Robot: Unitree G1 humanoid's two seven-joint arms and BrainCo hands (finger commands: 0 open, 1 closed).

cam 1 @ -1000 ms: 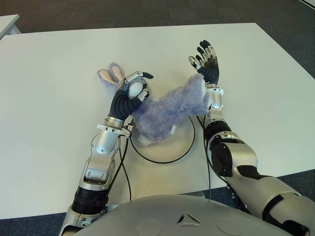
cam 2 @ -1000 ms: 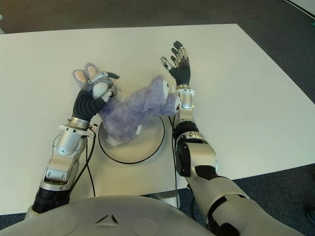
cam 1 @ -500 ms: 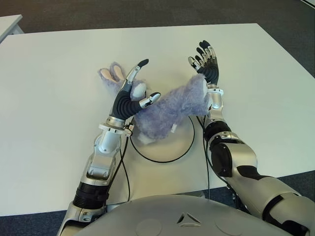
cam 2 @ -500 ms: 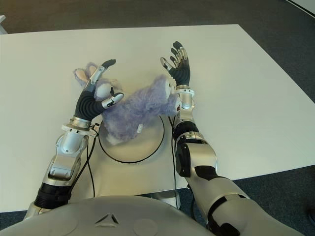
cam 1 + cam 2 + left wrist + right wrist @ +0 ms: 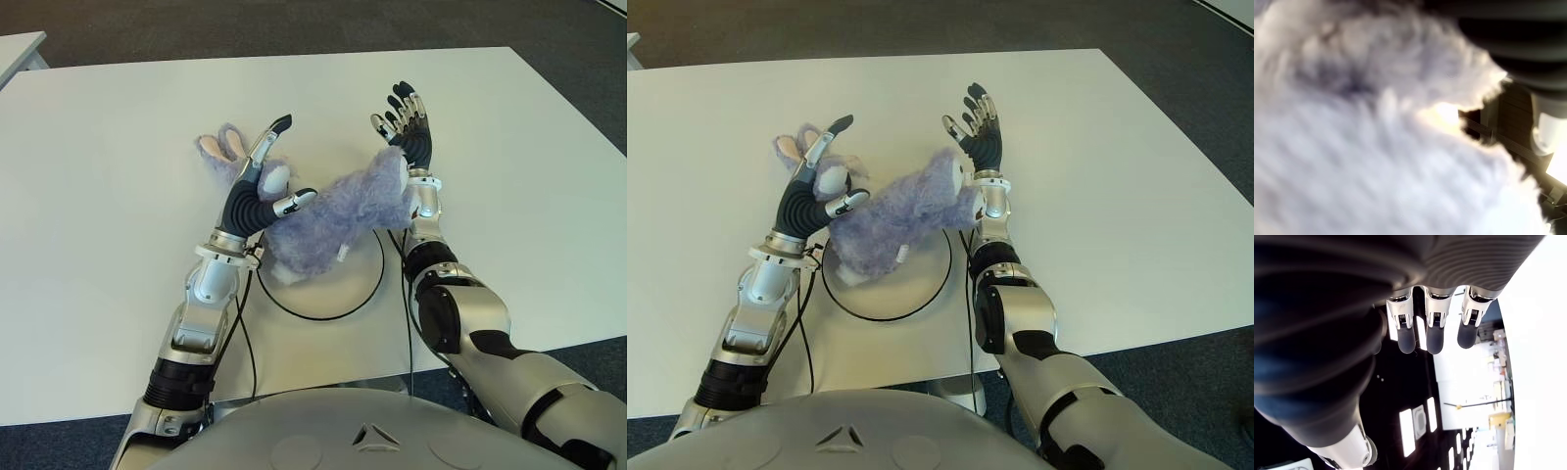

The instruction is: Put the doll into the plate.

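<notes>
The soft, light plush rabbit point(image 5: 328, 220) sprawls over the plate point(image 5: 364, 289) at its 11 o'clock rim, between the released left hand point(image 5: 257, 186) and the empty, spread right hand point(image 5: 407, 127), and is best scooped at its compressible midbody.

Lavender doll point(image 5: 328, 225) (pink-lined ears) over a black-rimmed white plate point(image 5: 338, 294).

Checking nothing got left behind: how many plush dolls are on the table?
1. The purple doll lies across the far rim of the plate, between the open left robot hand and the open right robot hand. None other shows.
</notes>
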